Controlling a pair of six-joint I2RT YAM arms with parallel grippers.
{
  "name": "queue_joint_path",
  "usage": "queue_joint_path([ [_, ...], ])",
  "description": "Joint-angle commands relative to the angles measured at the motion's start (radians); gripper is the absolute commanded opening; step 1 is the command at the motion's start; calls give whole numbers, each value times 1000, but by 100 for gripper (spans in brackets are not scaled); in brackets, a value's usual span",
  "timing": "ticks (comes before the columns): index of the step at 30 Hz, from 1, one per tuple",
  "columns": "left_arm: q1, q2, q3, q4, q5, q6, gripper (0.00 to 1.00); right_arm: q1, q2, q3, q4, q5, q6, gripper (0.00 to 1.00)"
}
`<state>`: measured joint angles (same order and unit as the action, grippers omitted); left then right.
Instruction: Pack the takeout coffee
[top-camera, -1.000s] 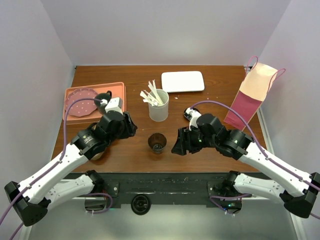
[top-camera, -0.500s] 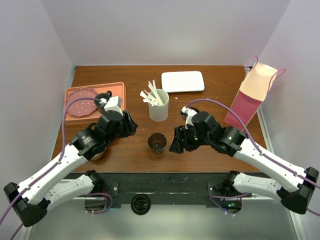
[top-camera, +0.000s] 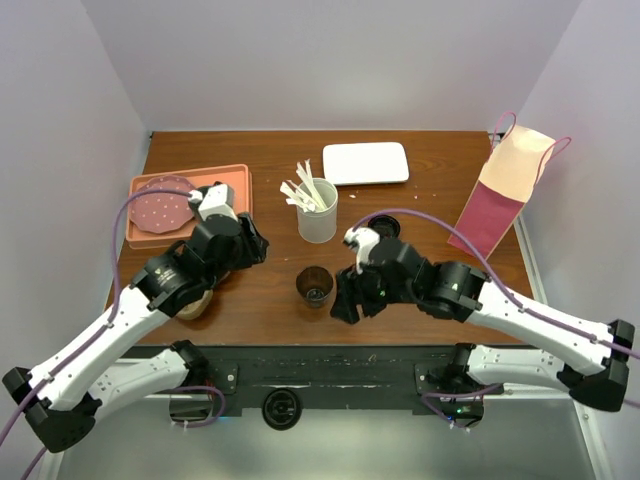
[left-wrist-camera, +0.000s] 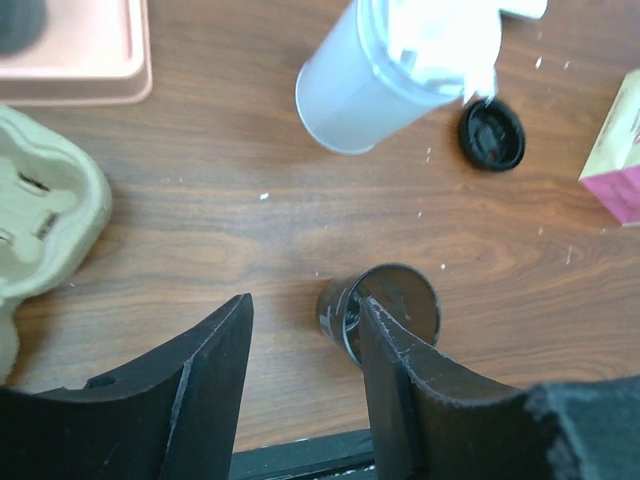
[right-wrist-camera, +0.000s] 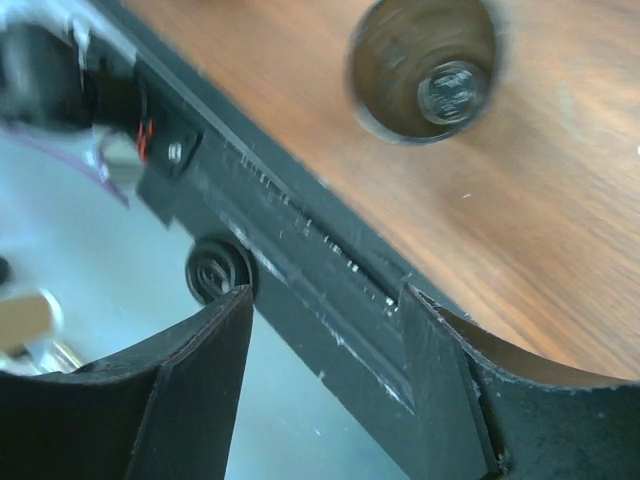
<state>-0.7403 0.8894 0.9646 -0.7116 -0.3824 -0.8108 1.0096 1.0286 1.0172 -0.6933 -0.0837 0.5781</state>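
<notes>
The takeout coffee (top-camera: 314, 285) is a small dark brown cup standing upright and uncovered near the table's front edge, also seen in the left wrist view (left-wrist-camera: 385, 310) and the right wrist view (right-wrist-camera: 425, 65). Its round black lid (top-camera: 385, 226) lies flat on the wood further back, apart from the cup (left-wrist-camera: 492, 133). My left gripper (top-camera: 256, 245) (left-wrist-camera: 305, 305) is open and empty, left of the cup, which sits just past its right finger. My right gripper (top-camera: 342, 297) (right-wrist-camera: 328, 295) is open and empty, right of the cup, its fingers hanging over the table's front edge.
A white cup of pale stirrers (top-camera: 318, 212) stands behind the coffee. A beige cup carrier (left-wrist-camera: 40, 230) lies at the left front, a salmon tray (top-camera: 235, 180) with a dark mug (left-wrist-camera: 18, 20) behind it. A white plate (top-camera: 365, 162) and pink paper bag (top-camera: 500, 195) stand at the back right.
My right arm has swung left toward the cup, uncovering the black lid behind it. The left arm has shifted slightly back and left. The cup has not moved.
</notes>
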Motion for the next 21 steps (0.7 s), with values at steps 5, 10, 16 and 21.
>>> queue_joint_path([
  [5,-1,-41,229,-19,-157,1,54,485,224,110,2,310,-1,74],
  [10,1,-87,310,-22,-228,35,69,616,387,135,99,358,-6,84],
  [16,1,-124,384,-14,-288,79,100,699,576,161,264,349,-66,96],
  [21,1,-152,388,-49,-277,65,100,751,692,227,284,368,-100,96],
])
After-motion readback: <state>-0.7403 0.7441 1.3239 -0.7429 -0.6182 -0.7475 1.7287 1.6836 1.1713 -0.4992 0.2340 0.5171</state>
